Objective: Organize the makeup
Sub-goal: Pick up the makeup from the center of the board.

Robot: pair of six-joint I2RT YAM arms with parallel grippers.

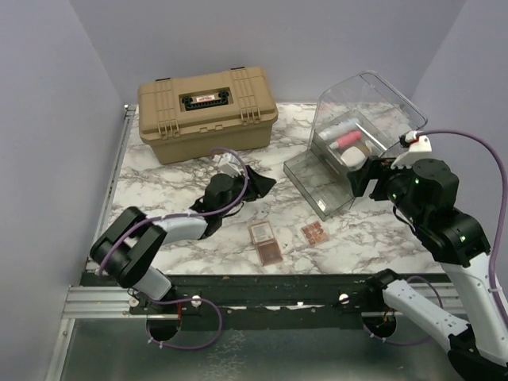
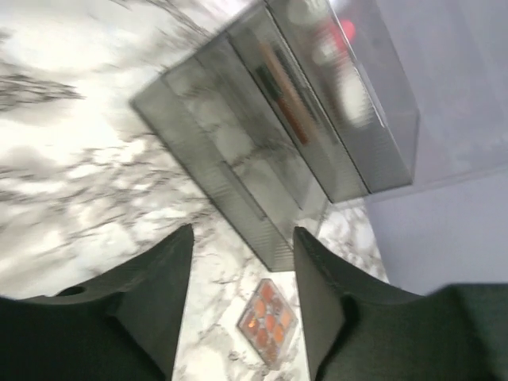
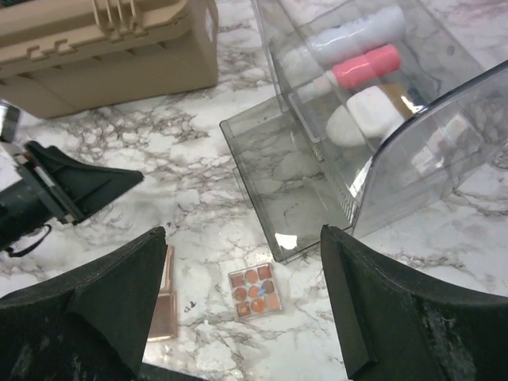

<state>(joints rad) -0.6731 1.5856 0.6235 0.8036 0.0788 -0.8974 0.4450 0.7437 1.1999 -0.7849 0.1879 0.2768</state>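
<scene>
Front centre of marble bench (image 1: 159, 186): rose-gold compact (image 1: 270, 254) lying flat, multi-pan eyeshadow palette (image 1: 314, 233) just right of it, not touching, both outside the bin. Same two in right wrist view: compact (image 3: 161, 305), palette (image 3: 255, 290). Next back, left end effector (image 1: 258, 181) low over bench behind the compact, pointed right toward the drawer, jaws partly apart, nothing between (image 2: 242, 230). Right end effector (image 1: 367, 178) up at the right end of the drawer, jaws wide and empty (image 3: 243, 232). Grey drawer (image 1: 317, 186) pulled out of clear bin (image 1: 373, 99) toward bench centre, resting on bench, looks empty from right wrist (image 3: 286, 167). Bin lid tilted up and open. In the bin's top compartment, side by side: white tube (image 3: 357, 36) farthest, pink tube (image 3: 365, 65), then white oval piece (image 3: 365, 115) nearest the drawer. Reddish streak lower in the bin (image 2: 278, 87), too blurred to identify. Far left at the back wall: tan hard case (image 1: 206, 111), lid shut, well apart from the bin.
</scene>
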